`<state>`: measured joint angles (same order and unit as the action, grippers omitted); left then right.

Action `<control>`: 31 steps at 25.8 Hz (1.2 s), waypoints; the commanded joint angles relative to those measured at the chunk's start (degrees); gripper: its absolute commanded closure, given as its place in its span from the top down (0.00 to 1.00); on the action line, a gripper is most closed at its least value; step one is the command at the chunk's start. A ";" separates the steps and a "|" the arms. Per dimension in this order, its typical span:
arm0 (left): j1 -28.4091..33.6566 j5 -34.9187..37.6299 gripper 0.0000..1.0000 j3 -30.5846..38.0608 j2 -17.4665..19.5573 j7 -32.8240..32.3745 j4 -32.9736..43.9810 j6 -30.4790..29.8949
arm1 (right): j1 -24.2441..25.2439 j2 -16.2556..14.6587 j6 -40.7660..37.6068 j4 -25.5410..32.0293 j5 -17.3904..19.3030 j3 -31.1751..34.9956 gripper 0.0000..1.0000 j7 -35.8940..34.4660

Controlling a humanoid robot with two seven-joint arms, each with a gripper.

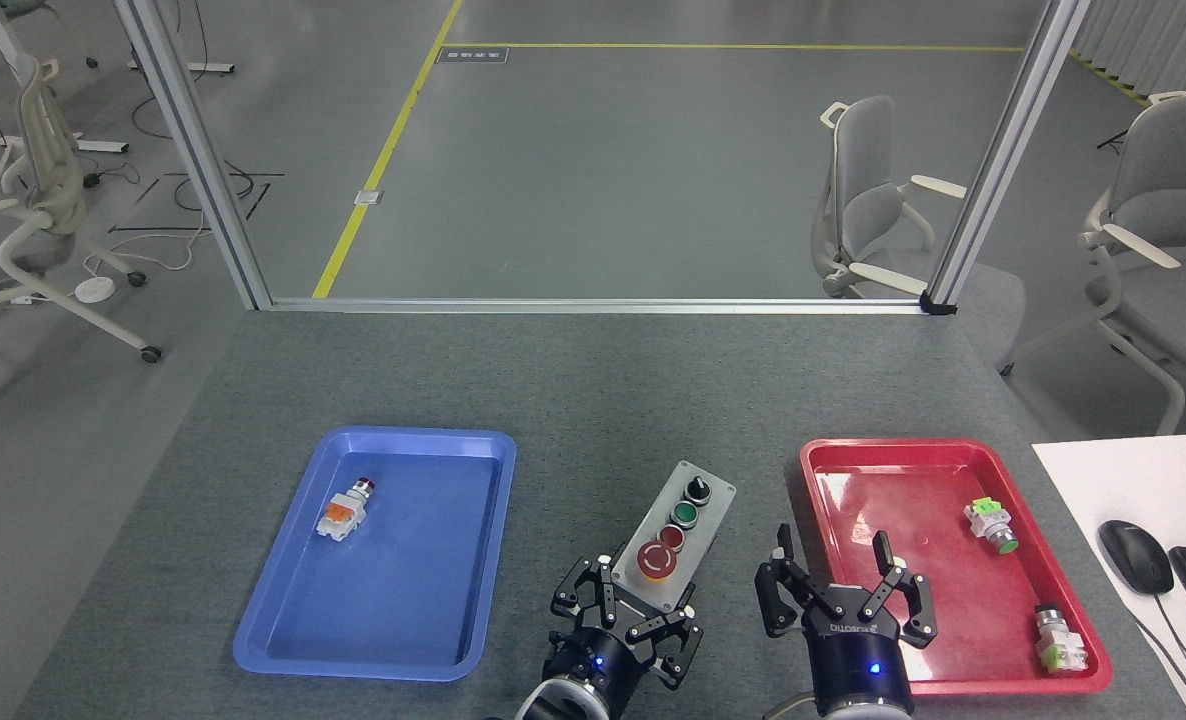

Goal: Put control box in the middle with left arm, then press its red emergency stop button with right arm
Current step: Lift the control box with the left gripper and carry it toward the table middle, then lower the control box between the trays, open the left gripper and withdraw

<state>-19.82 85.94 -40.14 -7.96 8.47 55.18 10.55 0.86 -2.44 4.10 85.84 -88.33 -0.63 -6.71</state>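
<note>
Trouble is most likely at the release. The left tool pinches the near end of the control box, which sits over the bare grey surface between the blue tray and the red tray, angled so its far end points up and to the right. Whether the box rests on the felt or hangs just above it, I cannot tell from this view. If it is not yet down and the fingers part, it may drop, tip or skid on its black base.

The box lies closer to the red tray than to the blue one, and its far corner is near the red tray's rim. A further push rightward could knock it against that rim.

The right tool hovers just beside the box with its fingers spread, empty. That closeness is a second risk: the two arms are crowded, and a careless move by the right arm could clip the left tool or the box side.

The red emergency stop button sits at the near end, right next to the left fingers. Pressing while the left tool is clamped there risks a collision. The smaller red button sits just beyond it, so an aim slightly too far would hit the wrong one. Spread fingers could also straddle the mushroom cap instead of pushing it.
</note>
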 commanded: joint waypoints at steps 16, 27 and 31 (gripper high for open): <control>-3.82 -0.34 0.26 -3.37 -0.04 -2.93 -5.61 -0.10 | -0.07 0.06 0.21 -0.50 0.00 -0.25 0.99 -0.67; -3.82 -0.60 0.98 -2.84 0.05 -2.76 -4.56 1.05 | -0.07 0.24 0.12 -0.59 0.00 -0.43 0.97 -0.76; -3.03 -0.60 0.98 -2.93 0.49 -2.85 -1.22 -0.10 | -0.07 0.24 0.12 -0.59 0.00 -0.43 0.97 -0.76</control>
<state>-23.46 85.34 -43.05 -7.74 5.84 51.85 11.19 0.80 -2.20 4.25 85.26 -88.33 -1.04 -7.49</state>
